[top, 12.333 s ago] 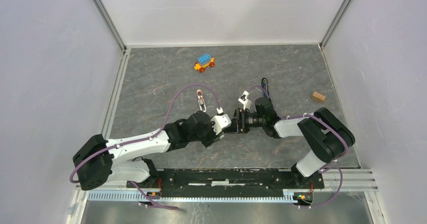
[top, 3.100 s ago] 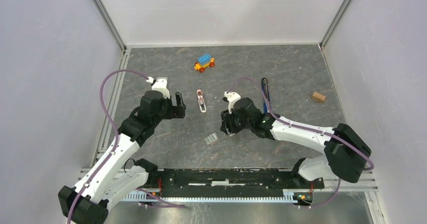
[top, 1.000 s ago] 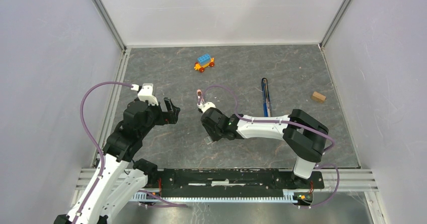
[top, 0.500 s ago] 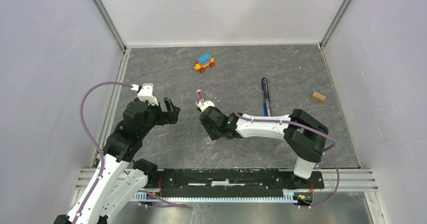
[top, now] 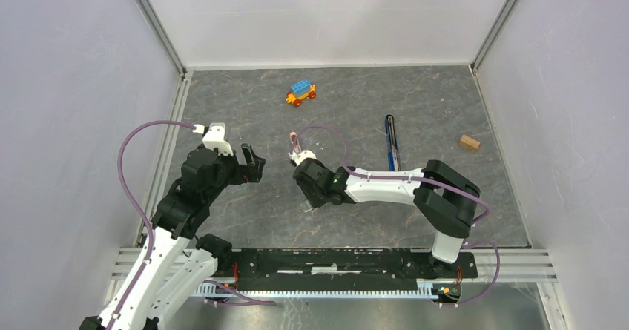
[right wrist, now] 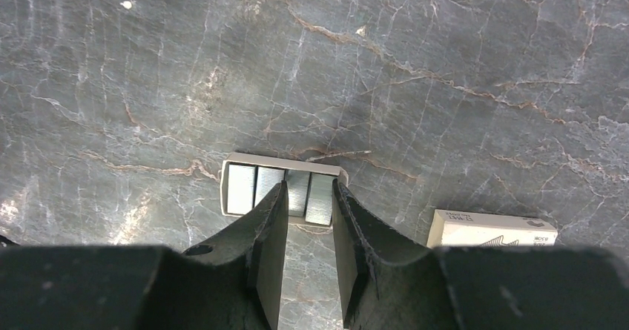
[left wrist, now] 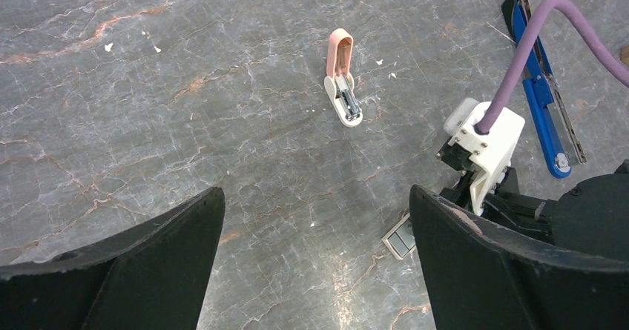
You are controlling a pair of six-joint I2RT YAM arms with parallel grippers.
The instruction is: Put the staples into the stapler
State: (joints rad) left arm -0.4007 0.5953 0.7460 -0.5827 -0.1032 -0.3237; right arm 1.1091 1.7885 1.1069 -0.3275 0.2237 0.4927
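Observation:
The stapler (top: 391, 143) is slim and dark blue. It lies on the table right of centre, and it also shows at the right edge of the left wrist view as the stapler (left wrist: 541, 100). The staples (right wrist: 282, 189) are several silver strips in a small open tray. That tray (top: 306, 207) peeks out under my right gripper (top: 310, 196). My right gripper (right wrist: 308, 185) hovers over the tray with a narrow gap and its tips straddle one strip. Nothing is held. My left gripper (top: 252, 163) stands wide open above bare table, left of the tray (left wrist: 400, 237).
A small pink and white stapler-like tool (top: 295, 142) lies just behind the right wrist. A toy car (top: 300, 93) sits at the back and a wooden block (top: 468, 142) at the far right. A white box lid (right wrist: 493, 230) lies beside the tray.
My right gripper has crept a little towards the back left over the staple tray. The left arm has risen, moved left and opened its gripper.

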